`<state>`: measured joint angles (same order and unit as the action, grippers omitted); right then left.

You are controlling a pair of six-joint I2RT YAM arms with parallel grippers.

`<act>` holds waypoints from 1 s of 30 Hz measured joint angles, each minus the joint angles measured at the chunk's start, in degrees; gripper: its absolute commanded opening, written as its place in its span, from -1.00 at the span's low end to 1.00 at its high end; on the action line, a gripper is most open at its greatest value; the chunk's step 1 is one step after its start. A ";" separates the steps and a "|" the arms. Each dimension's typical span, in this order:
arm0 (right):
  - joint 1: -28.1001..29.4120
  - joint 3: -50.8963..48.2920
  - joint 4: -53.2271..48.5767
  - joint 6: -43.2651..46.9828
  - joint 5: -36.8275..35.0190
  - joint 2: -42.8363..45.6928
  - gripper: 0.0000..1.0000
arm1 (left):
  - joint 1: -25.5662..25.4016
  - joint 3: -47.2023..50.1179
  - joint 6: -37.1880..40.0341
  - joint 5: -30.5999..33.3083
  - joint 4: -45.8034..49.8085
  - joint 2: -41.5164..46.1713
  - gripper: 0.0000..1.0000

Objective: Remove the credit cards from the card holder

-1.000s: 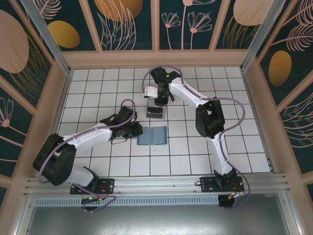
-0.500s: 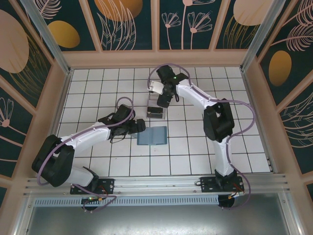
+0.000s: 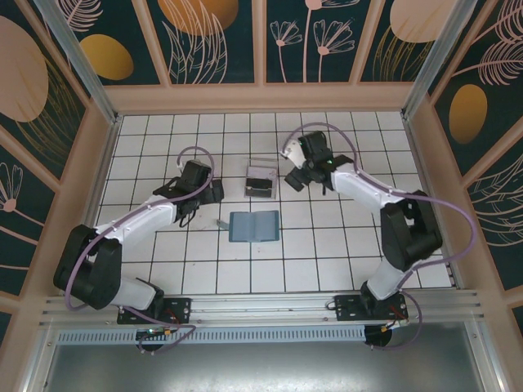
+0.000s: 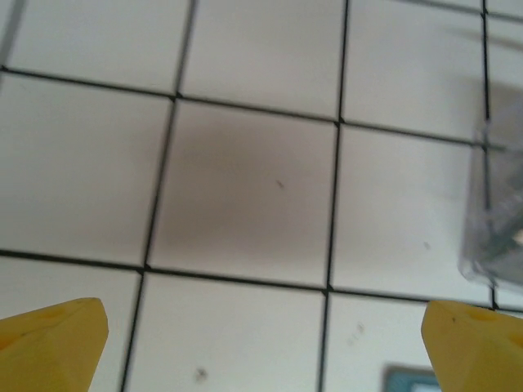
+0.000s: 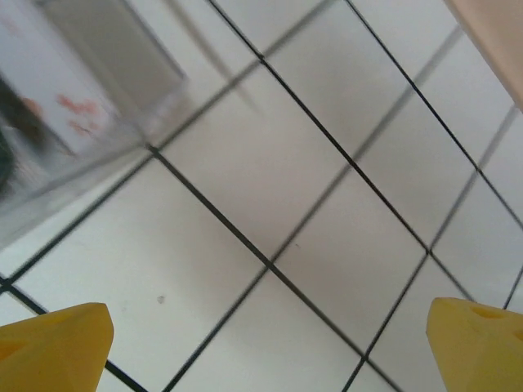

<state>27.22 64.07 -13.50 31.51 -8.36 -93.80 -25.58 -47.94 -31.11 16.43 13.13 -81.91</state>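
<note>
Op: What's hard to see?

Spotter: Your credit cards (image 3: 260, 184) sit in the clear tray (image 3: 248, 170) just behind the card holder (image 3: 254, 226). One is white, one dark, and their faces are too blurred to read in your right wrist view. There's a grey sliver (image 3: 221, 223) just left of the card holder; I cannot tell what it is.

Op: What changed?

Spotter: A second ago your left gripper (image 3: 215, 193) was at the card holder's left edge and your right gripper (image 3: 292, 180) was over the tray. Now both have pulled back to either side, fingers spread wide, gripping nothing.

Op: And the holder?

Spotter: Same spot, lying open and flat, long axis left to right, crease pointing toward the back wall.
</note>
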 measured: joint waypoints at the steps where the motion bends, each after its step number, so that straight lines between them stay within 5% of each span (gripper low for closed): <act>1: -1.20 -3.56 2.67 -2.16 -0.61 2.05 0.98 | 0.90 0.11 1.20 1.33 -1.22 -0.02 0.97; 9: -12.94 -29.49 25.42 -17.16 -3.26 16.81 0.98 | 8.92 5.14 7.08 10.08 -12.87 -1.22 0.97; 16: -21.51 -47.34 49.33 -25.55 -3.98 18.99 0.98 | 14.88 8.35 12.20 11.63 -24.65 -1.97 0.97; 30: -26.58 -50.36 76.54 -29.81 3.28 8.15 0.98 | 25.18 27.21 22.77 2.62 -62.10 -2.16 0.97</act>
<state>0.64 13.72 63.05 1.69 -5.08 -85.65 -0.40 -20.73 -8.34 19.05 -48.97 -84.07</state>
